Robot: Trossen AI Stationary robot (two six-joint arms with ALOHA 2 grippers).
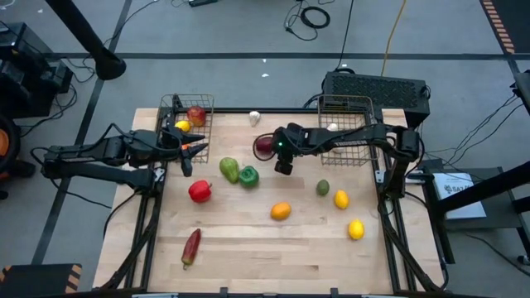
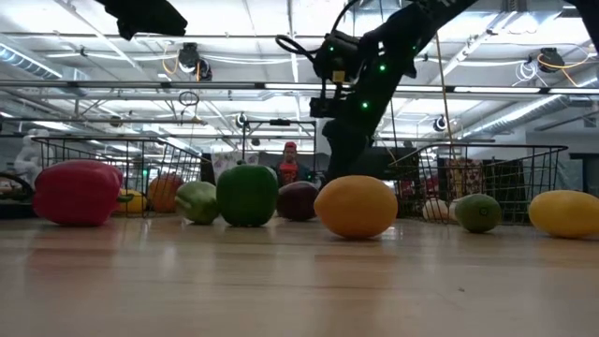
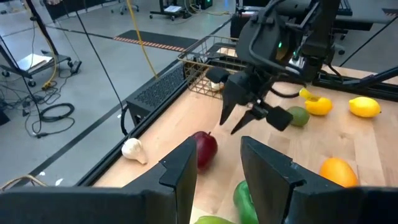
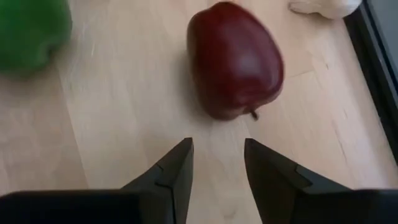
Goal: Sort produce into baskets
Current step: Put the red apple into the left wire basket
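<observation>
A dark red apple [image 4: 235,59] lies on the wooden table, just ahead of my right gripper [image 4: 216,163]. That gripper is open, empty, slants down, and hovers beside the apple [image 1: 263,146] near the table's middle [image 1: 281,164]. My left gripper [image 3: 216,167] is open and empty, held above the table beside the left basket [image 1: 186,124], which holds a red apple [image 1: 196,114] and a lemon [image 1: 182,126]. The right basket [image 1: 348,136] holds a white garlic [image 1: 331,127].
Loose on the table lie a garlic [image 1: 254,117], two green pieces [image 1: 228,170] [image 1: 248,175], a red pepper [image 1: 199,191], an orange [image 1: 281,211], a small green fruit [image 1: 322,188], two lemons [image 1: 340,199] [image 1: 356,229] and a dark chili [image 1: 191,246].
</observation>
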